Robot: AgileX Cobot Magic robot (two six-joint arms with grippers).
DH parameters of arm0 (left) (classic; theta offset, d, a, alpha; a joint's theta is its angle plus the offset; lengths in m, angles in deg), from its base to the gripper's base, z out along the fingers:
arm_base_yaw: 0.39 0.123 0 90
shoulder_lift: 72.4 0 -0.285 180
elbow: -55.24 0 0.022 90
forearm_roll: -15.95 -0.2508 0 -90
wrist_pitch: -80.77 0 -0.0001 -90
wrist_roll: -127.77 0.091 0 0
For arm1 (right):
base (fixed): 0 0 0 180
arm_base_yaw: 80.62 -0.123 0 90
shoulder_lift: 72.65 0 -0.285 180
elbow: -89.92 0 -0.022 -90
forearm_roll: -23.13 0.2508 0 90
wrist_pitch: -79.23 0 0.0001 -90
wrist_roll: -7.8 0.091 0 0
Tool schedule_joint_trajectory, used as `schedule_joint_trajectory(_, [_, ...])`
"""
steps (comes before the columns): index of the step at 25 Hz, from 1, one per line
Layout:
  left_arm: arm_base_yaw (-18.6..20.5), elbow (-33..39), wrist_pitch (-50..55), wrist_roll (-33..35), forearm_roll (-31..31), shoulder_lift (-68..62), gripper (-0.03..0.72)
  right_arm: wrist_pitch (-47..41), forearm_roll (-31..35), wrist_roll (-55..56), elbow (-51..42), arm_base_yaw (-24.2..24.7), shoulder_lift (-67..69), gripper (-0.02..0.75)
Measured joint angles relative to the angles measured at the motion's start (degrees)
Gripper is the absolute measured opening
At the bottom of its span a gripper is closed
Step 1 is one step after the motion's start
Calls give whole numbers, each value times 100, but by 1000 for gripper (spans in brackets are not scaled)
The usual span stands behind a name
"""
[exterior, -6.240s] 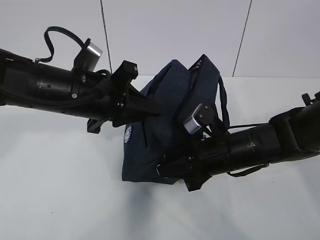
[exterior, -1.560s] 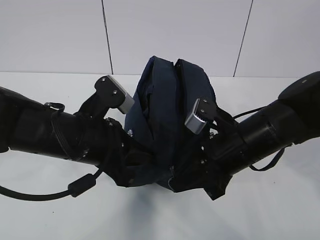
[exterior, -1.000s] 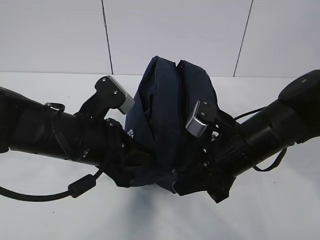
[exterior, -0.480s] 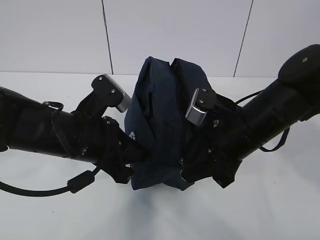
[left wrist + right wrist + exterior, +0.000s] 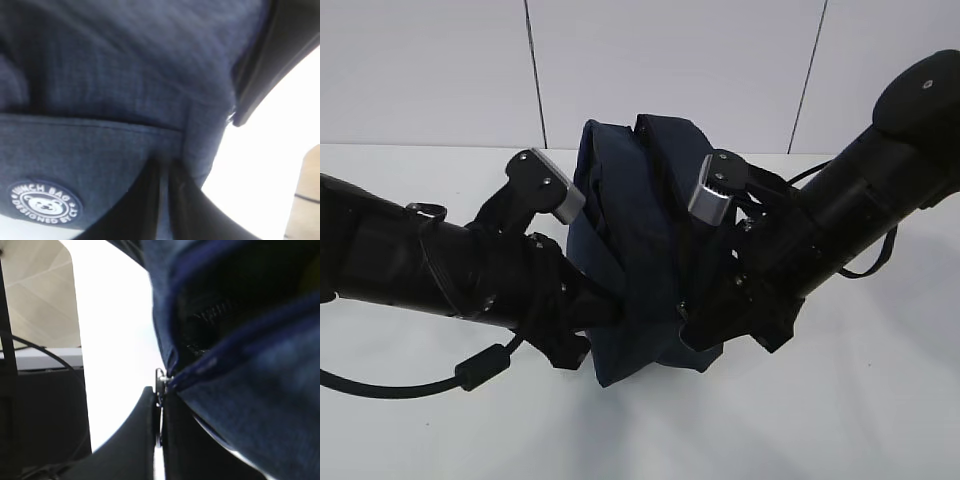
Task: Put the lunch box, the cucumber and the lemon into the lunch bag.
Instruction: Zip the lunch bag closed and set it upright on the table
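One lunch bag (image 5: 640,250), dark navy, stands upright on the white table (image 5: 860,420), flanked by two black arms. The left gripper (image 5: 605,310) sits low against the bag's left side, its fingers (image 5: 167,200) pinched together on a fold of the fabric just beside the one round white logo (image 5: 45,202). The right gripper (image 5: 695,325) sits low against the bag's right side, its fingers (image 5: 155,440) closed on the bag's edge at the small metal zipper ring (image 5: 160,380). The one zipper (image 5: 202,317) gapes open above that ring, showing a dark interior.
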Motion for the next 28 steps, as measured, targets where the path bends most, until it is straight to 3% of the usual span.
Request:
schedule_joint_trajectory(3, [0, 0, 187, -10, 0, 0, 4, -14, -76, 13, 0, 0, 0, 20])
schedule_joint_trajectory(5, [0, 0, 300, -118, 0, 0, 46, -14, -89, 36, 0, 0, 0, 21])
schedule_joint_trajectory(8, [46, 0, 454, -705, -344, 80, 218, -29, -98, 72, 0, 0, 62, 20])
schedule_joint_trajectory(10, [67, 0, 556, -1322, -922, 215, 351, -51, -74, 77, 0, 0, 126, 20])
schedule_joint_trajectory(13, [67, 80, 854, -1857, -1402, 411, 439, -65, 100, 77, 8, 0, 213, 21])
schedule_joint_trajectory(19, [67, 509, 452, -1890, -1338, 547, 464, -149, 310, 21, 194, -13, 263, 20])
schedule_joint_trajectory(24, [67, 522, 129, -1136, -401, 474, 465, -281, 372, 12, 256, -17, 263, 20])
schedule_joint_trajectory(28, [67, 522, 65, -780, -72, 215, 465, -356, 544, -76, 256, -17, 276, 20])
